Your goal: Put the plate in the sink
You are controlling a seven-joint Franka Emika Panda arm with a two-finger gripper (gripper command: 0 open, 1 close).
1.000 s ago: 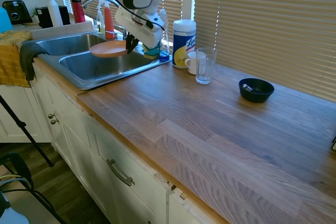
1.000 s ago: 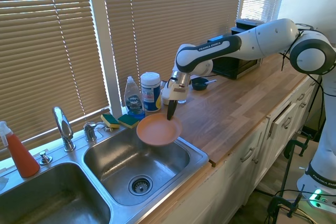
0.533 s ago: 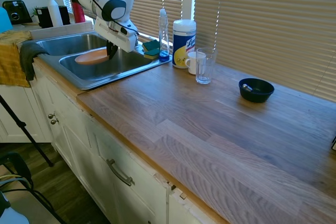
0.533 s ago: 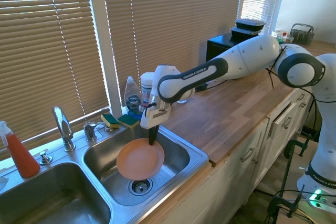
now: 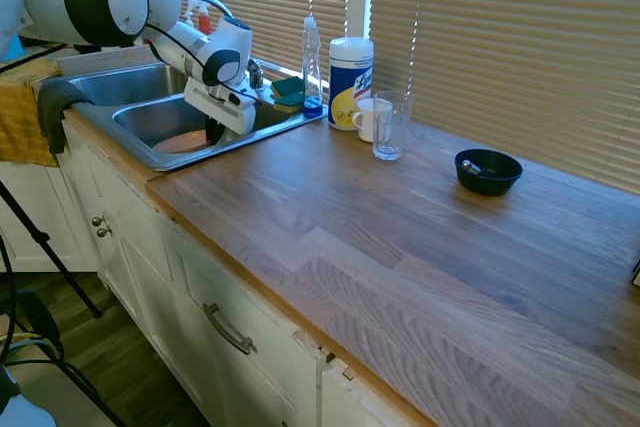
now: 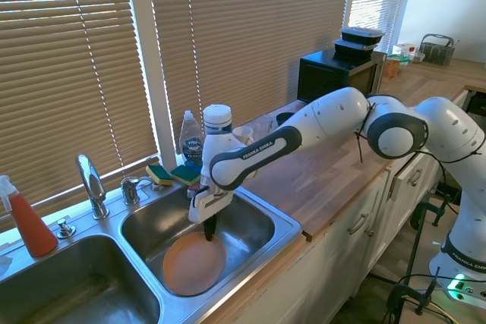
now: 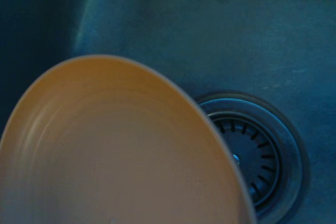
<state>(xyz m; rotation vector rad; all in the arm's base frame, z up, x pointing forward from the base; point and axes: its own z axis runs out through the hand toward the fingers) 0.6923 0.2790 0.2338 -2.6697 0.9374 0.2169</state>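
Legible text: "FRANKA EMIKA" printed in white on the dark band of the robot arm (image 6: 254, 152), second exterior view. Labels on the wipes canister (image 5: 350, 83) and dish soap bottle (image 6: 193, 146) are not readable.

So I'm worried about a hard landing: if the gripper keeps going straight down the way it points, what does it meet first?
Probably the sink floor. The gripper points down into the basin, shut on the plate, which hangs low above the bottom near the drain; the plate would likely touch first. The remaining gap is unclear.
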